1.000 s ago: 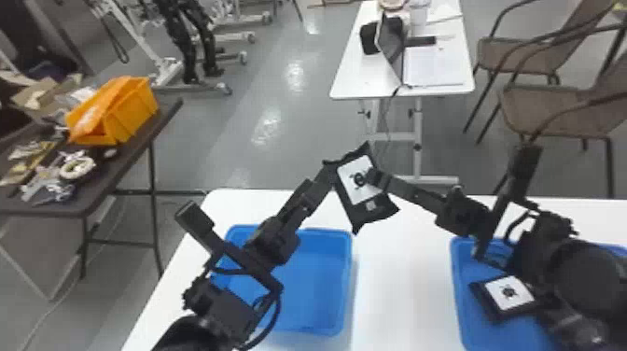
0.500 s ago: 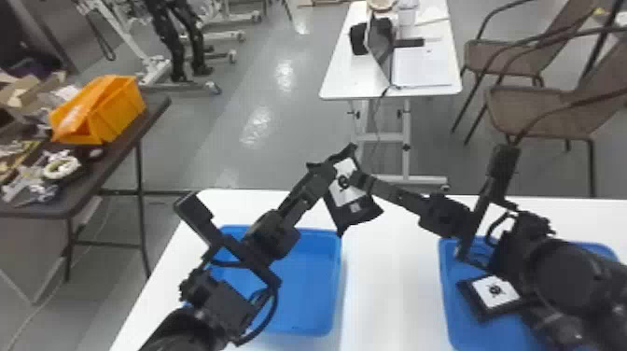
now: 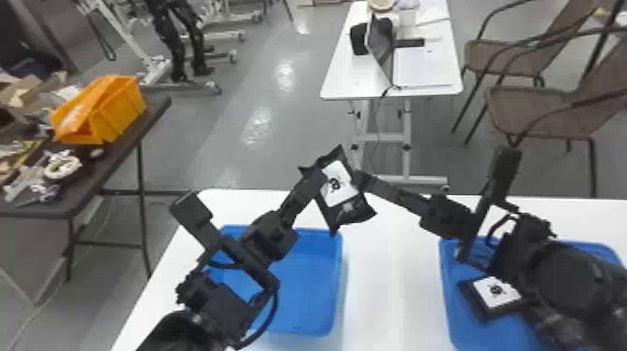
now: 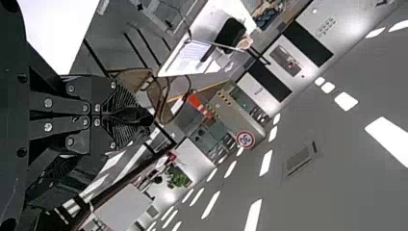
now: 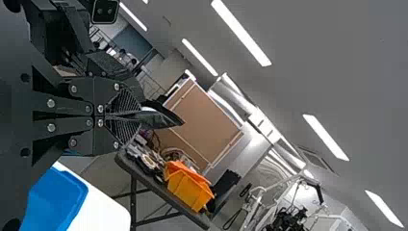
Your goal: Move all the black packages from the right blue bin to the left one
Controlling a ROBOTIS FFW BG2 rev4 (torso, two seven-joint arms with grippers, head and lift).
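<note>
Black, with a white label, 1 package (image 3: 337, 186) is up in the air near the bench's (image 3: 387, 298) far edge, pinched by both the left gripper (image 3: 321, 175) and the right gripper (image 3: 362, 180), each closed on its rim. It looks like a handover toward the left bin (image 3: 308, 298), where I see 0 packages delivered so far. At least 1 other package (image 3: 495, 293) lies in the right bin (image 3: 447, 298), so the job seems early or midway; the total is unclear. The right arm covers much of that bin, and the near side is cut off; the left arm hides part of the left bin.
</note>
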